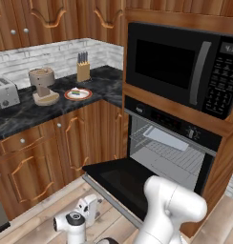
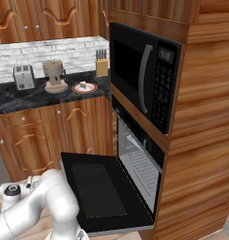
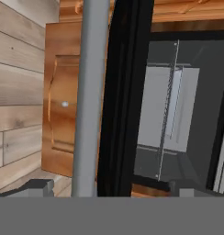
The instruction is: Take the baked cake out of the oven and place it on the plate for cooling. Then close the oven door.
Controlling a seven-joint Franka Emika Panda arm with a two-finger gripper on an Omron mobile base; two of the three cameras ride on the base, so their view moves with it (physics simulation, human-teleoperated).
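Warm reddish-brown wooden cabinets (image 1: 47, 152) with carved arched door panels and small round silver knobs run under a black speckled stone counter (image 1: 27, 112), up and away from the low pincer. Behind the counter stands a whitish-grey brick backsplash (image 1: 47, 57), with more wooden cupboards (image 1: 37, 19) above it. A tall wood-grain column (image 2: 205, 131) frames the built-in appliances. The floor (image 1: 51, 205) is pale wooden planks. The light is even and soft, without hard shadows.
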